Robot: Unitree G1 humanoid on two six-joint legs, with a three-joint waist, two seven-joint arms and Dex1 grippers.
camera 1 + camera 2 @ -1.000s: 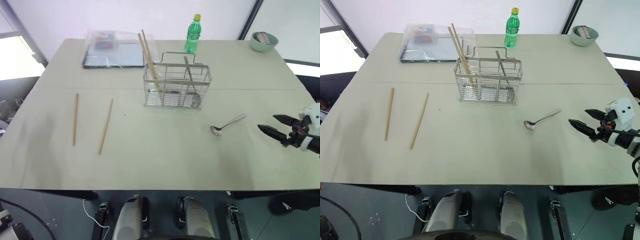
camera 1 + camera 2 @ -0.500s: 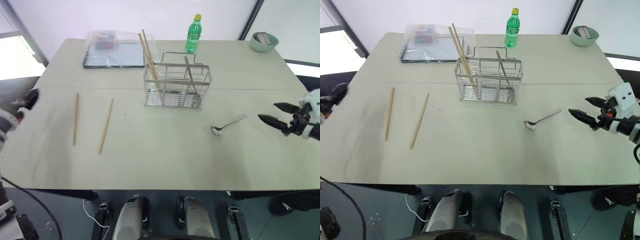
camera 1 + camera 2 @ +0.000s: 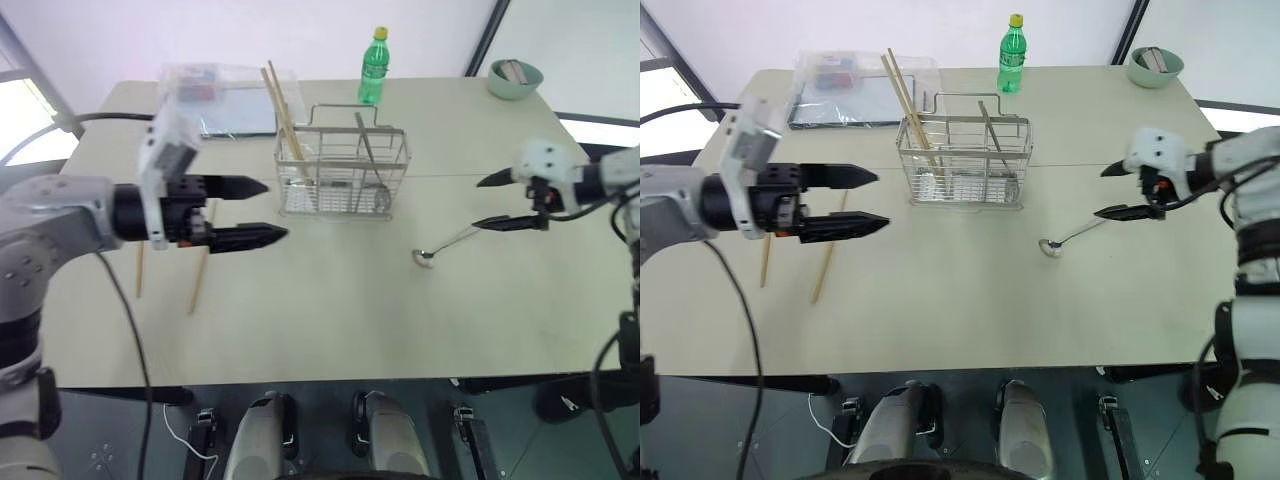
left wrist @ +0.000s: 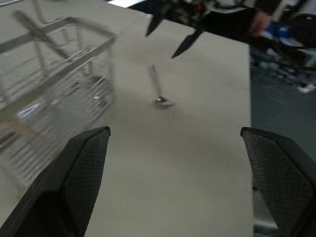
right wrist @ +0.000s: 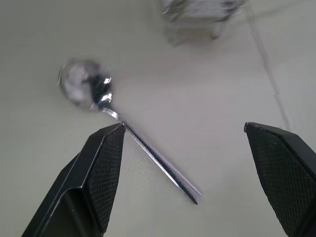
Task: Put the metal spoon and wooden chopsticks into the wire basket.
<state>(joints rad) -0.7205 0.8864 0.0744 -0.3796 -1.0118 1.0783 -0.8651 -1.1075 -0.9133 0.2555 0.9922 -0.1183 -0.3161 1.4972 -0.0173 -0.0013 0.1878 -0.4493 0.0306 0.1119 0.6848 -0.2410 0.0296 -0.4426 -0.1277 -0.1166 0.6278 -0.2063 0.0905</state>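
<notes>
The metal spoon (image 3: 441, 246) lies on the table right of the wire basket (image 3: 342, 170), bowl toward me. My right gripper (image 3: 476, 204) hovers open just over the spoon's handle end, one finger above the other; the right wrist view has the spoon (image 5: 123, 123) between the fingers. Two wooden chopsticks (image 3: 822, 275) lie on the table's left, partly behind my left arm. My left gripper (image 3: 275, 210) is open and empty, pointing right, left of the basket. Two more chopsticks (image 3: 285, 115) and a metal utensil lean inside the basket.
A green bottle (image 3: 373, 67) stands behind the basket. A clear plastic tray (image 3: 215, 90) sits at the back left and a pale green bowl (image 3: 510, 78) at the back right corner. Bare tabletop lies in front of the basket.
My left arm swung in from the table's left edge and now points right over the lying chopsticks. My right gripper moved left and up toward the spoon's handle and rolled. The camera shifted slightly.
</notes>
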